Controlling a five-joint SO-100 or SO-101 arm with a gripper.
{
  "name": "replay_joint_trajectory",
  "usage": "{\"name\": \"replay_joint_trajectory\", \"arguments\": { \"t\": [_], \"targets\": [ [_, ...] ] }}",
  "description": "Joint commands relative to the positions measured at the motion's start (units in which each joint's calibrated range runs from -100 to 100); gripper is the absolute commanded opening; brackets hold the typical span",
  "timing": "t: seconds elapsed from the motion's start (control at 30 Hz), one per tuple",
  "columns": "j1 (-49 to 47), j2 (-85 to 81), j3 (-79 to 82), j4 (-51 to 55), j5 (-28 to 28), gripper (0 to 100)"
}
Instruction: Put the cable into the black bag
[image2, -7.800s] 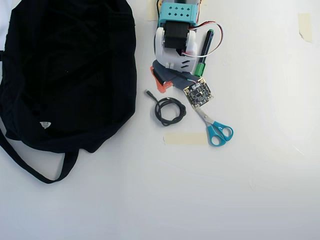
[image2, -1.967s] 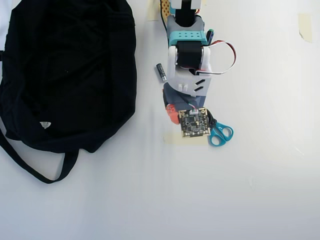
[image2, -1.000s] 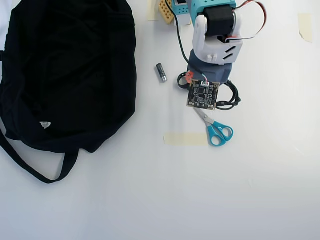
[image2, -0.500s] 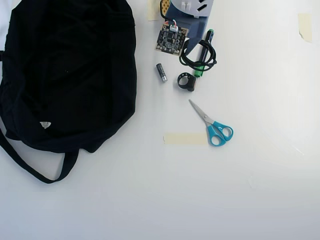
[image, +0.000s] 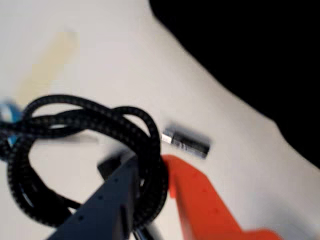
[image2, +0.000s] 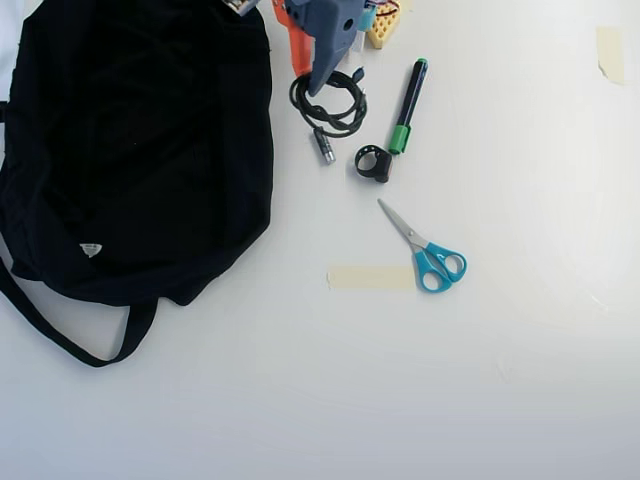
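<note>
The black braided cable (image: 85, 117) hangs coiled from my gripper above the white table just right of the black bag (image2: 140, 150) in the overhead view, where the coil (image2: 343, 110) sits at the top. Its metal-tipped plug (image: 185, 141) sticks out from the coil, and also shows in the overhead view (image2: 324, 148). My gripper (image: 148, 162) has a dark blue finger (image: 112, 200) and an orange finger (image: 200, 205). They stand on either side of the coil's strands and press on them. In the overhead view the gripper (image2: 308, 78) is at the coil's upper left edge.
A green-and-black marker (image2: 408, 105), a small black ring-shaped part (image2: 373, 163), blue-handled scissors (image2: 430, 255) and a strip of beige tape (image2: 370, 278) lie right of and below the cable. The bag's strap (image2: 60, 335) trails at lower left.
</note>
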Motion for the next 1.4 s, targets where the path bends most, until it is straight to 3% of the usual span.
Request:
{"name": "replay_joint_trajectory", "arguments": {
  "t": [0.0, 0.4, 0.53, 0.63, 0.8, 0.9, 0.97, 1.03, 1.1, 1.17, 1.27, 1.37],
  "targets": [
    [7.27, -0.27, -0.45, -5.64, -0.27, 2],
    [30.68, -0.03, 14.73, -32.51, -0.01, 2],
    [39.35, 2.30, 19.59, -43.71, 7.49, 2],
    [40.03, 19.06, 11.77, -49.48, 9.27, 2],
    [42.42, 43.04, -11.05, -49.48, 11.48, 3],
    [42.64, 48.52, -11.86, -48.88, 11.48, 16],
    [42.87, 47.36, -11.41, -48.45, 11.32, 20],
    [42.04, 43.87, -13.03, -40.61, 11.42, 36],
    [38.68, 32.01, -13.03, -33.37, 11.48, 43],
    [33.97, 20.14, -10.33, -26.22, 10.95, 39],
    [20.20, 4.62, -2.07, -19.94, 7.54, 18],
    [5.17, -3.76, 4.76, -19.51, 3.92, 5]
  ]
}}
